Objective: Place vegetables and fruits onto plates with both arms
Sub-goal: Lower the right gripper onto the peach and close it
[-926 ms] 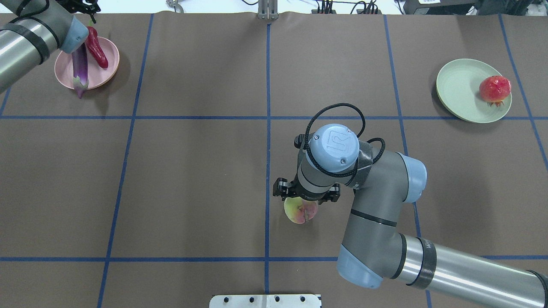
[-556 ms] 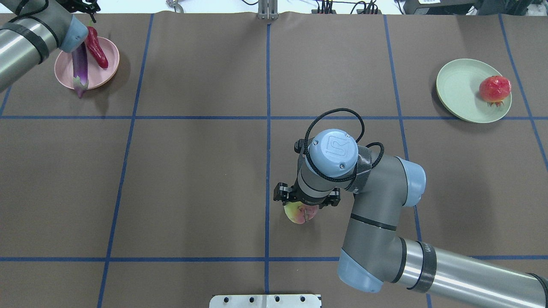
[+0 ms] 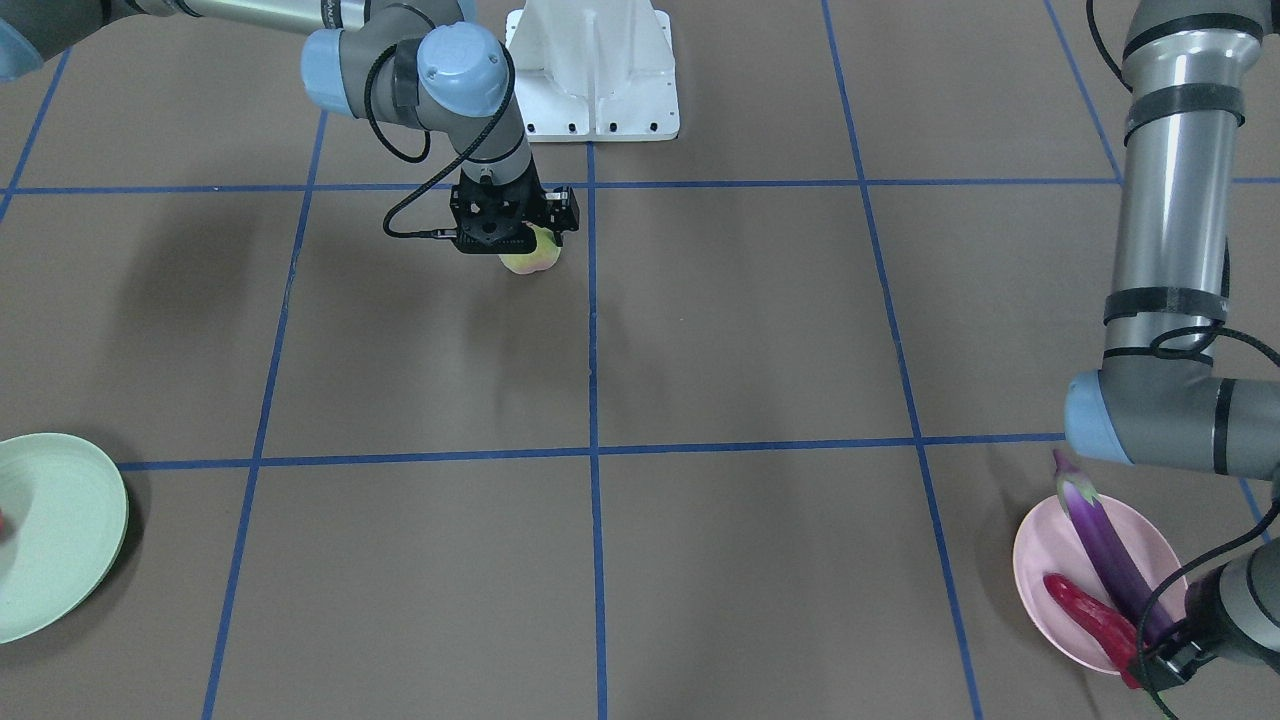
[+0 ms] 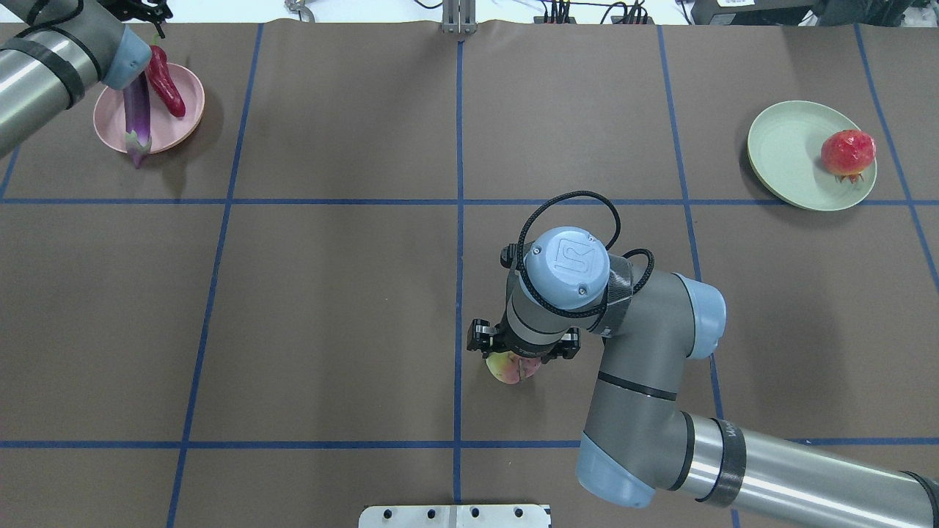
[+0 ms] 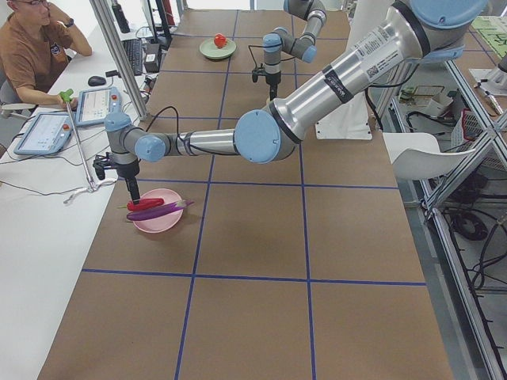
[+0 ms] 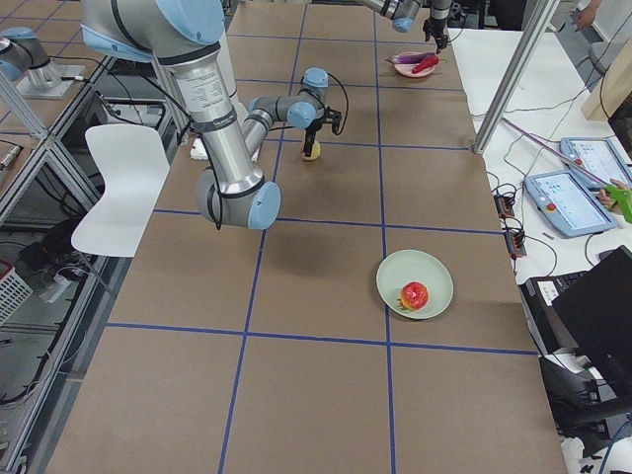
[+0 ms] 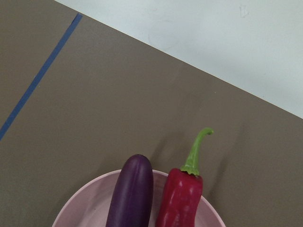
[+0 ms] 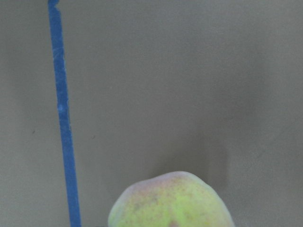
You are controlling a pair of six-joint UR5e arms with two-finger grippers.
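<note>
The yellow-green peach (image 4: 508,369) lies on the brown table near the middle, and also shows in the right wrist view (image 8: 170,201). My right gripper (image 4: 522,350) is straight above it and low. It looks open, with its fingers mostly hidden under the wrist. The purple eggplant (image 4: 136,117) and red chili (image 4: 166,84) lie side by side on the pink plate (image 4: 187,110). My left gripper (image 3: 1150,672) hangs over that plate's far rim, empty and apparently open. The red pomegranate (image 4: 848,152) sits on the mint green plate (image 4: 785,147) at the far right.
Blue tape lines divide the brown table cover into squares. The white pedestal base (image 3: 590,70) stands at the robot's edge. An operator (image 5: 32,47) sits at a side desk beyond the pink plate's end, with aluminium posts along that edge.
My right arm has lowered and shifted slightly toward the robot's side, covering more of the peach. The peach, plates and other items have not moved. The left arm is still.
</note>
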